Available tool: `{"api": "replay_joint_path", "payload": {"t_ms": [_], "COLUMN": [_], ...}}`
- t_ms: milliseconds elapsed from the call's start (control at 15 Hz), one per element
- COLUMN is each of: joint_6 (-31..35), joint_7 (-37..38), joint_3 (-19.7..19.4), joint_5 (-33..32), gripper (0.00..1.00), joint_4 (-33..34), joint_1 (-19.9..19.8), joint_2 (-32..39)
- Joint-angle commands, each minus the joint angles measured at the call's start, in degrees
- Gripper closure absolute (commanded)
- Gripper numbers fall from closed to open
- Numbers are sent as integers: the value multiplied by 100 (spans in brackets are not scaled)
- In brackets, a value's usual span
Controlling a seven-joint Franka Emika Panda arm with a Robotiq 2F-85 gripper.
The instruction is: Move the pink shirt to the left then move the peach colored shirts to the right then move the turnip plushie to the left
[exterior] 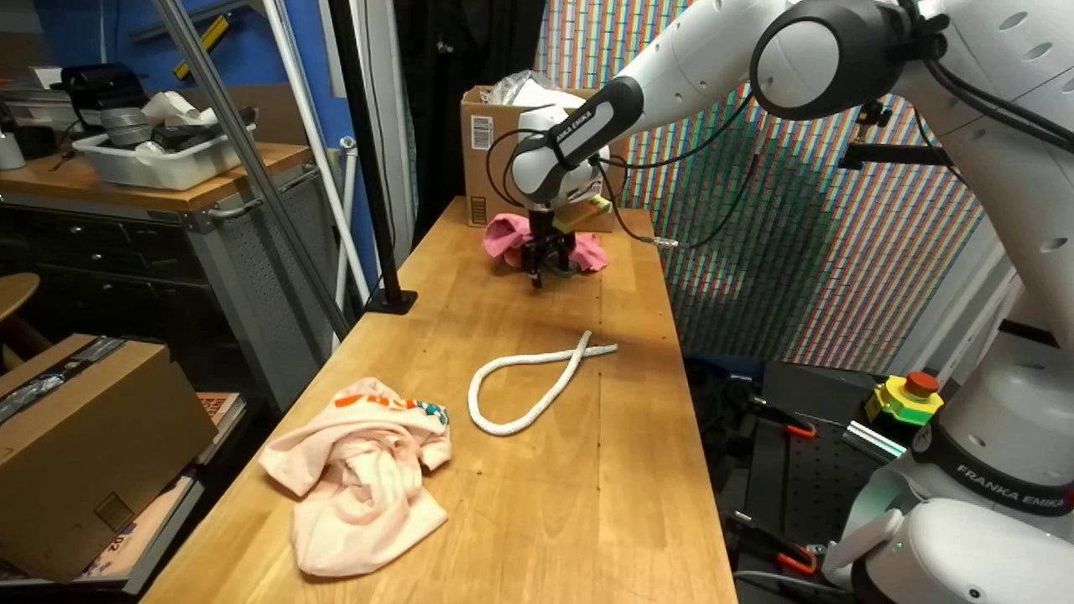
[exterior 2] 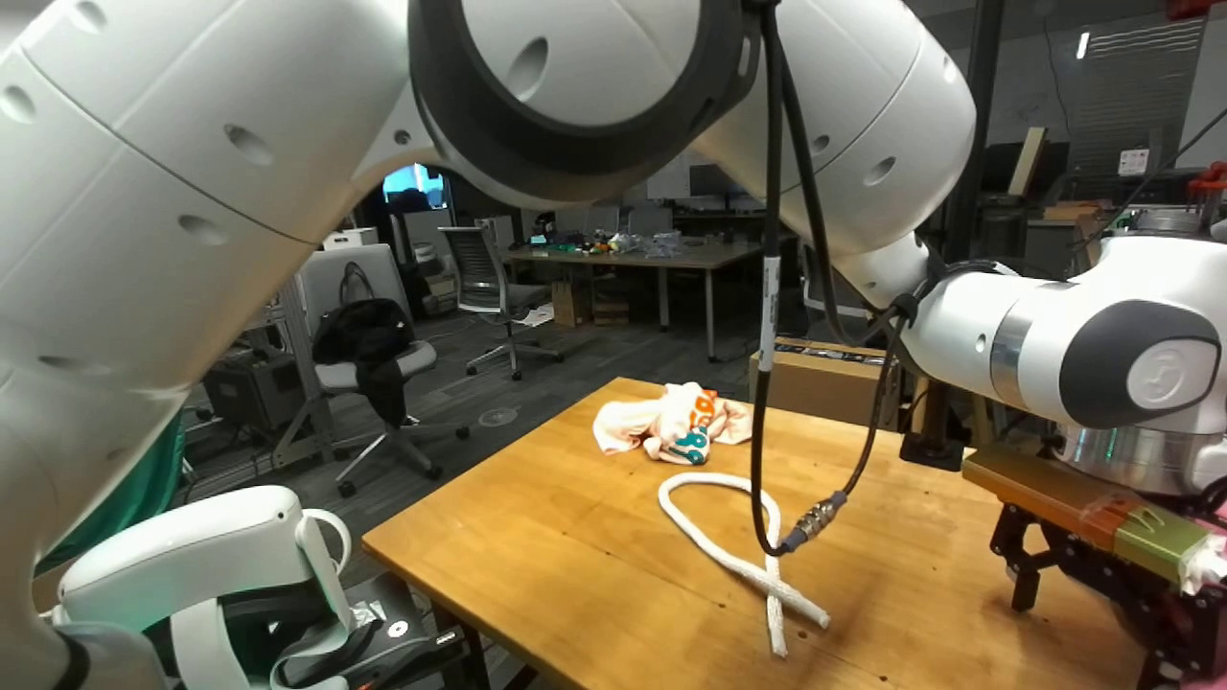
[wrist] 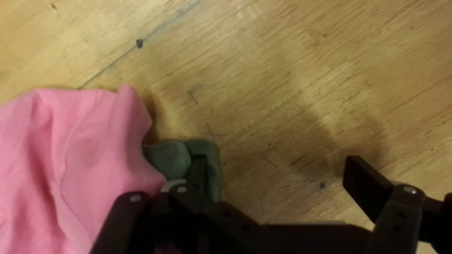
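The pink shirt (exterior: 508, 237) lies crumpled at the table's far end; in the wrist view the pink shirt (wrist: 88, 151) fills the left side. My gripper (exterior: 550, 270) is down at the shirt, jaws spread wide. Bare wood shows between the fingers of the gripper (wrist: 277, 162). A soft dark green piece (wrist: 208, 151), perhaps the turnip plushie's leafy tip, pokes out from the pink cloth under the left finger; whether they touch I cannot tell. No red-orange body is clearly visible. The peach colored shirt (exterior: 361, 478) is bunched near the left edge, orange and teal print showing (exterior 2: 695, 436).
A white rope loop (exterior: 495, 428) lies mid-table between the two shirts. Behind the arm, a cardboard box (exterior: 478, 159) stands at the far end. A black post (exterior: 390, 300) is fixed at the table's left edge. A cable (exterior 2: 767, 383) hangs from the arm.
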Motion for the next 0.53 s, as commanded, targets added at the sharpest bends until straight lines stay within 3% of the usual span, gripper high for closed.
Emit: {"api": "replay_joint_path", "payload": {"t_ms": [0, 467], "joint_6": [-127, -92], "joint_7": [-2, 94], "joint_3": [-69, -240], "joint_5": [-17, -98], "gripper": [0, 0], "joint_4": [287, 349], "joint_1": [-4, -9], "joint_2": [102, 95]}}
